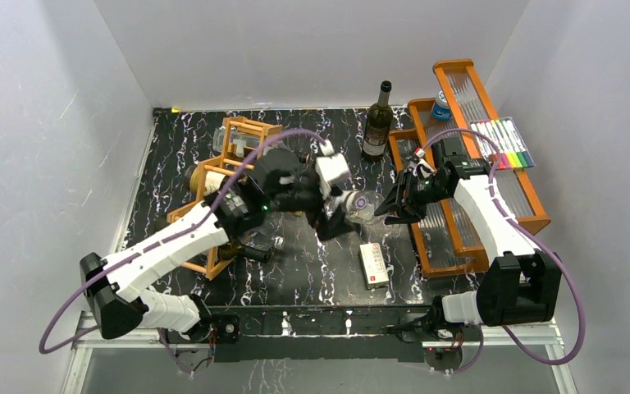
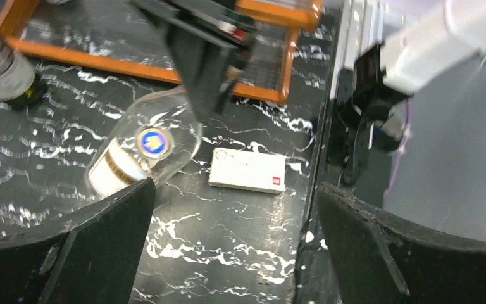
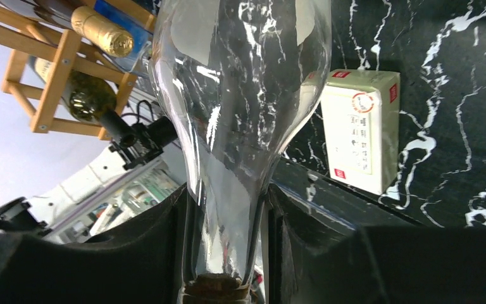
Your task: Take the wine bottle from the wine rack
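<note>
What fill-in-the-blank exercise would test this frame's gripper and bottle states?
1. The right gripper is shut on the clear bottle at its ___.
2. The left gripper has its jaws ___.
3. The dark bottle at the back of the table stands ___.
Missing words: neck; open; upright.
</note>
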Available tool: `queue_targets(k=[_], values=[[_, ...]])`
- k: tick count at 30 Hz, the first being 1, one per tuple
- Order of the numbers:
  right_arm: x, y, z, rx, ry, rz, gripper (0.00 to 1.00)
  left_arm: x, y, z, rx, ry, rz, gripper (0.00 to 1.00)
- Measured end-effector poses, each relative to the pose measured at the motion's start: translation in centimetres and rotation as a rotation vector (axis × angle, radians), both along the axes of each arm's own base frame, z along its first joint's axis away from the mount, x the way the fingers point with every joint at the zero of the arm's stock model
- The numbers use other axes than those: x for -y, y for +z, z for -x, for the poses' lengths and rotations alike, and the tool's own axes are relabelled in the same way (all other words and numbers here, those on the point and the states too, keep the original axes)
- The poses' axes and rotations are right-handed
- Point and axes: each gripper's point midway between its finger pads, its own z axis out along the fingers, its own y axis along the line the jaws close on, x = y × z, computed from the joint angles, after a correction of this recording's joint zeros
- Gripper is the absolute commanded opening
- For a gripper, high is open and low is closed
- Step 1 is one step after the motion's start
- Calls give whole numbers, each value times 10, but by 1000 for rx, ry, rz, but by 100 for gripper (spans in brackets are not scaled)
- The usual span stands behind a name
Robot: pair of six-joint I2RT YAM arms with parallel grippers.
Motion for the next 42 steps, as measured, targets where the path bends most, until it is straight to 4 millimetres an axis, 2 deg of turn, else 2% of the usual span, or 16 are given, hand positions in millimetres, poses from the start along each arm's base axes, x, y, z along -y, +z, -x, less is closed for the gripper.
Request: queue_targets(k=[2, 4, 11, 14, 16, 20, 26, 30, 33, 36, 42], values=[[2, -2, -2, 19, 31, 23, 0, 17, -15, 21, 93, -107, -42, 98], [4, -2, -3, 42, 58, 43, 0, 24, -28, 20, 180, -153, -70, 98], [0, 0, 2, 71, 137, 60, 0, 36, -74, -11, 395, -213, -175, 98], [-8, -2, 7, 67, 185, 65, 0, 51, -107, -29, 455, -248, -240, 98], [-13, -3, 11, 61, 211, 69, 0, 56, -121, -35, 469, -253, -258, 98], [-21, -5, 19, 55, 256, 77, 0, 65, -135, -41, 494, -267, -254, 98], [-27, -5, 21, 65, 281, 84, 0, 74, -139, -40, 517, -302, -226, 98], [-28, -6, 21, 62, 287, 90, 0, 79, -151, -41, 504, -311, -225, 92], [-29, -6, 22, 62, 293, 92, 13, 79, -159, -39, 481, -302, -215, 76], [-29, -8, 22, 62, 295, 104, 30, 81, -160, -38, 463, -282, -181, 63], [-29, -8, 20, 73, 298, 106, 62, 82, -160, -39, 440, -224, -120, 49]])
